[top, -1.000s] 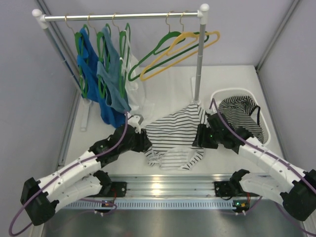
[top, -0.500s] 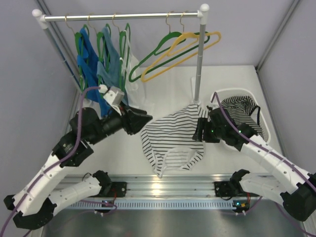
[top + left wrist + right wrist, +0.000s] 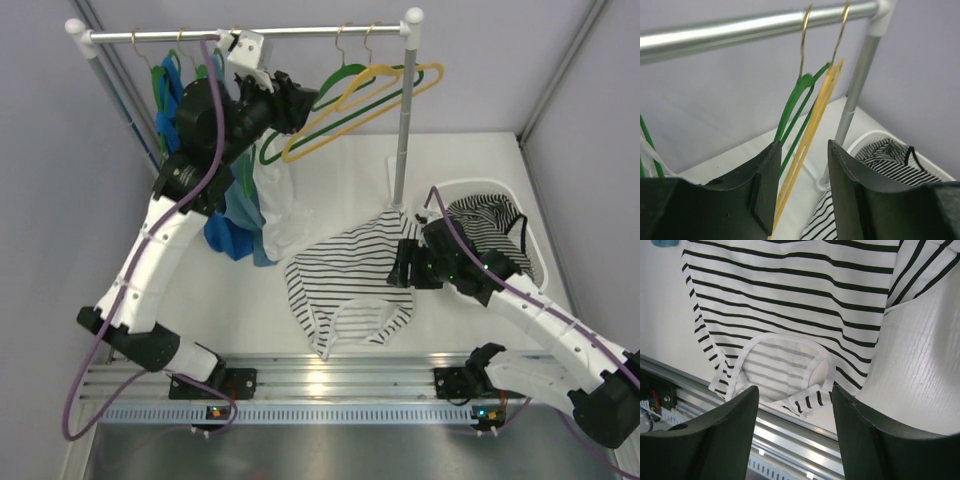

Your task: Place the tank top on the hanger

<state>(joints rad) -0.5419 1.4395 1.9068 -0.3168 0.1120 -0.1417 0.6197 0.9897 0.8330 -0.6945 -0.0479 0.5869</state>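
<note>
The tank top [image 3: 350,285] lies spread on the white table [image 3: 470,150], between the foot of the rack post [image 3: 403,120] and the metal strip at the near edge, with a bound opening turned toward that near edge. Just at its right edge hangs the right claw [image 3: 400,270]; in the right wrist view its jaws stand apart over the striped cloth with nothing between them. The hanger [image 3: 300,125] hangs by its brassy hook from the rail [image 3: 300,31], tilted, with the yellow hanger [image 3: 385,95] just beside it on the right. The left claw [image 3: 300,100] is raised to the rail next to the two hangers; its jaws are parted and empty, and the left wrist view shows both hangers in the gap beyond them. Further left on the rail hang blue tops [image 3: 230,225] and a plain white top [image 3: 278,200]. At the right a white basket [image 3: 480,185] holds another striped garment [image 3: 485,225].
</note>
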